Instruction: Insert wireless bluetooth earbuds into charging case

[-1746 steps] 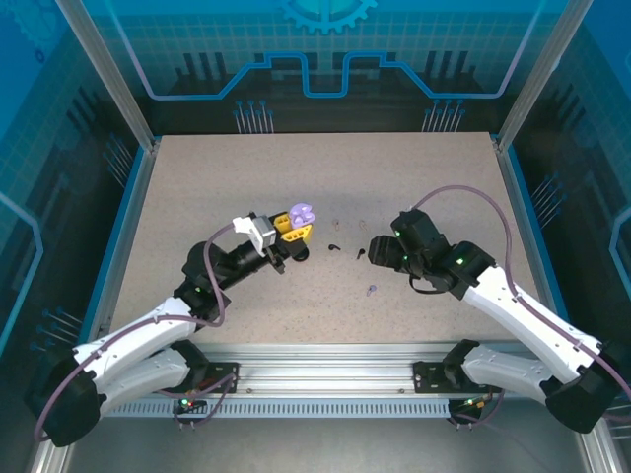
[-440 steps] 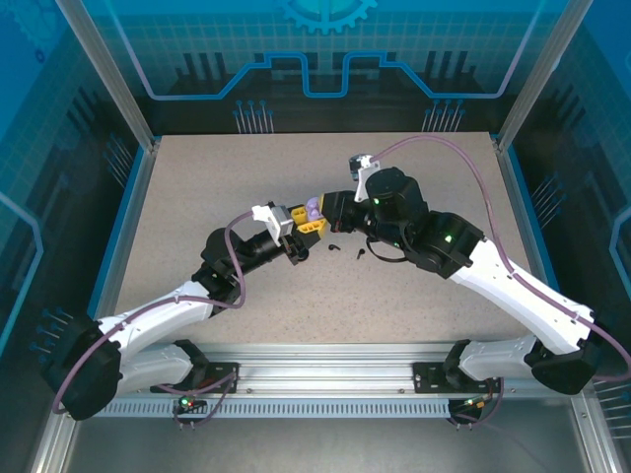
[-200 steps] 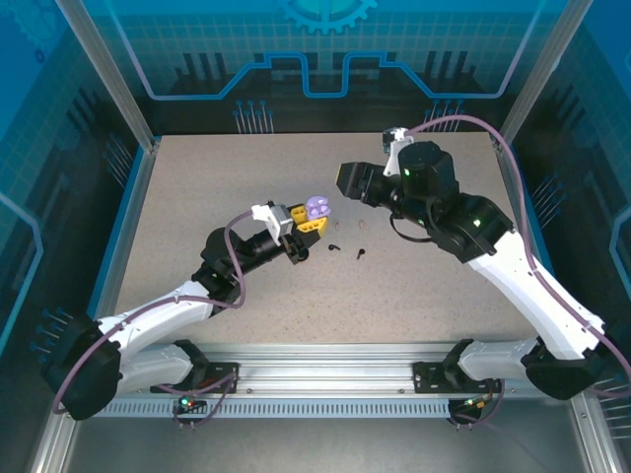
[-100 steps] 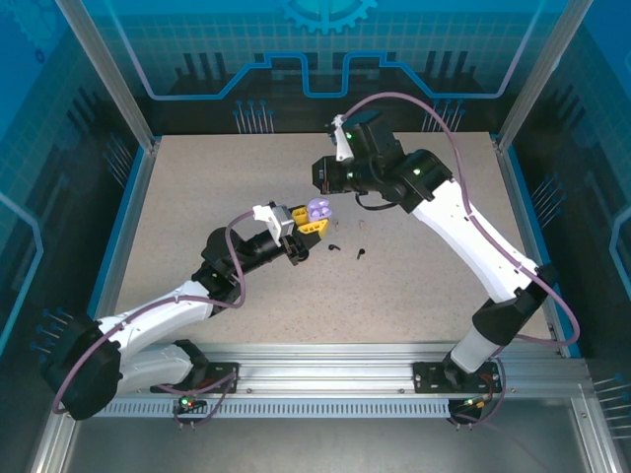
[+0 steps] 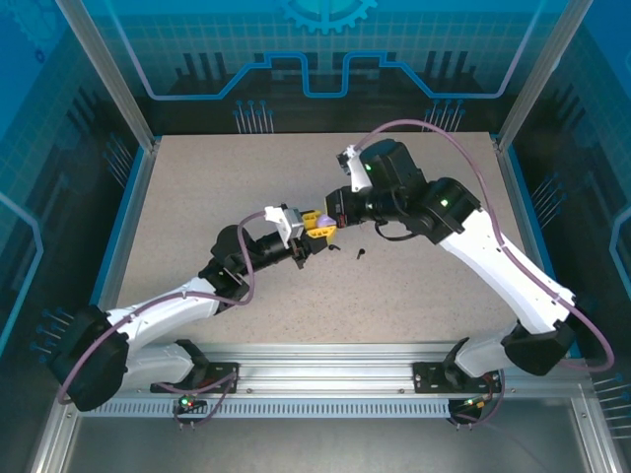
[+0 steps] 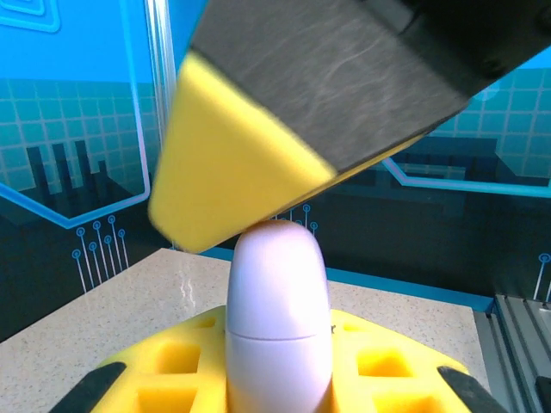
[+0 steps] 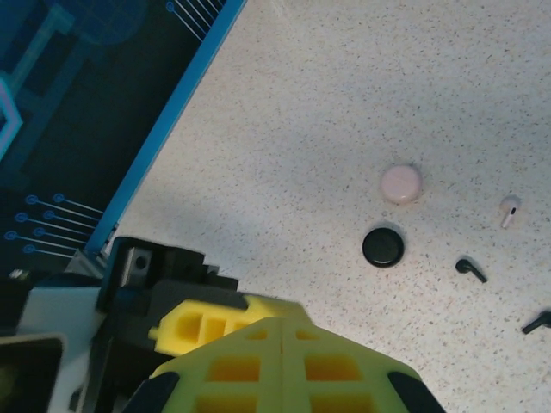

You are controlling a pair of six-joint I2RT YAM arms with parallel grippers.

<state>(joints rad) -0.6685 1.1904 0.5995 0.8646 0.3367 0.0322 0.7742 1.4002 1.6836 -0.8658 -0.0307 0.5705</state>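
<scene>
At the middle of the speckled table [image 5: 197,197] the two arms meet, the left arm [image 5: 187,301] stretched low and the right arm [image 5: 493,256] arched over and angled down. The left gripper [image 5: 312,229] is clamped on the upright lavender charging case [image 6: 277,318]. The right gripper [image 5: 338,215], fingers together, rests its yellow tip on the case's top, seemingly pressing the lid home. The next move probably calls for the left gripper to set the lavender case down on the table while the right arm draws back.
</scene>
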